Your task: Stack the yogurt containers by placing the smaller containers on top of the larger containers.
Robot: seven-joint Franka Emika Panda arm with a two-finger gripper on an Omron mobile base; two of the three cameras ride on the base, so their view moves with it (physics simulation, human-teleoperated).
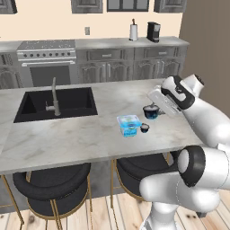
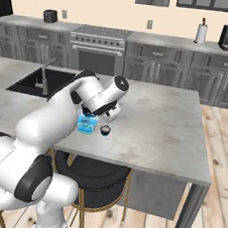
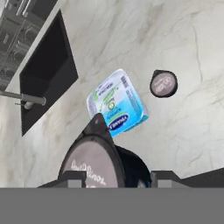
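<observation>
Nothing is stacked yet. The gripper (image 3: 118, 177) pinches the bigger dark cup (image 3: 98, 164) near the blue tub (image 3: 117, 103); the tiny cup (image 3: 163, 83) waits on the counter (image 3: 183, 43)

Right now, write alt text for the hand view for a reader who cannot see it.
The larger dark cup sits between the gripper fingertips at the bottom. Beyond it on the marble counter lie the light-blue tub and, apart from it, the tiny dark cup. The black sink is at left.

Marble tabletop (image 1: 67, 139) holds a black sink (image 1: 56, 104); stove (image 1: 46, 63) behind it, stools (image 1: 51, 186) below, wood floor (image 2: 220, 162).
</observation>
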